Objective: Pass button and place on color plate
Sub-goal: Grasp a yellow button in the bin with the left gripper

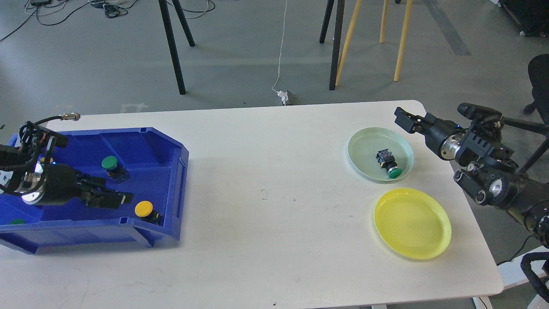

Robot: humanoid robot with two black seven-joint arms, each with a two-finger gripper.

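A green-capped button (389,164) lies on its side in the pale green plate (362,143) at the table's right. The yellow plate (411,223) in front of it holds nothing. My right gripper (405,118) is open and empty, above the table just beyond the green plate's far right rim. My left gripper (115,199) is down inside the blue bin (85,234), just left of a yellow button (143,209); its dark fingers cannot be told apart. A green button (110,163) stands behind it. My arm hides other buttons in the bin.
A green cap (17,222) shows at the bin's front left corner. The white table (266,171) lies between the bin and the plates. Chair and stool legs stand on the floor behind the table.
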